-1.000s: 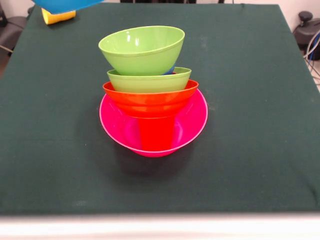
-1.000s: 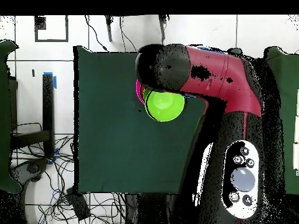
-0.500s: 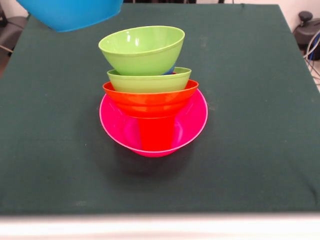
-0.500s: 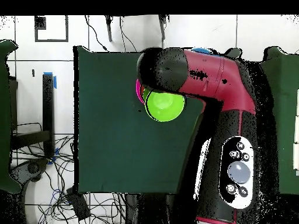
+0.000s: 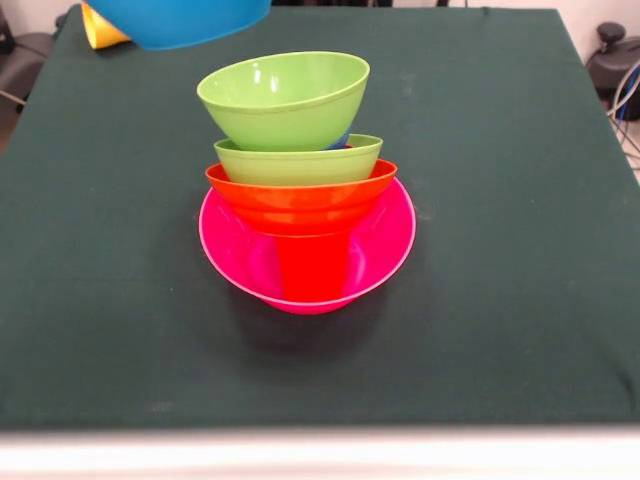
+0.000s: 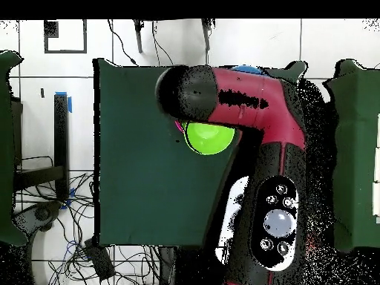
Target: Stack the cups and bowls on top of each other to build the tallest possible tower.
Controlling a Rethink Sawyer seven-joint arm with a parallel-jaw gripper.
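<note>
1. The dark green cloth-covered table [image 5: 520, 300] carries no readable writing.
2. The red and black robot arm [image 6: 252, 104] reaches over the table; its jaws are hidden, state unclear.
3. The tower [image 5: 300, 180] stands mid-table: wide glossy pink plastic bowl [image 5: 385, 250], red cup [image 5: 312, 268], orange bowl [image 5: 300, 200], two lime green bowls, the top one tilted.
4. A light blue plastic bowl [image 5: 180, 20] hangs at the top edge, near a yellow cup [image 5: 100, 30].

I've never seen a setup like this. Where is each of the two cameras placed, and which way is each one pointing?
Front view: sits across the table, looking slightly down at the tower on the green table; none of the robot shows, only a light blue bowl at the top edge, with a yellow cup behind it.
Overhead view: sits above, looking straight down; the red and black arm covers much of the tower.
Shared: the top lime green bowl and the table.
</note>
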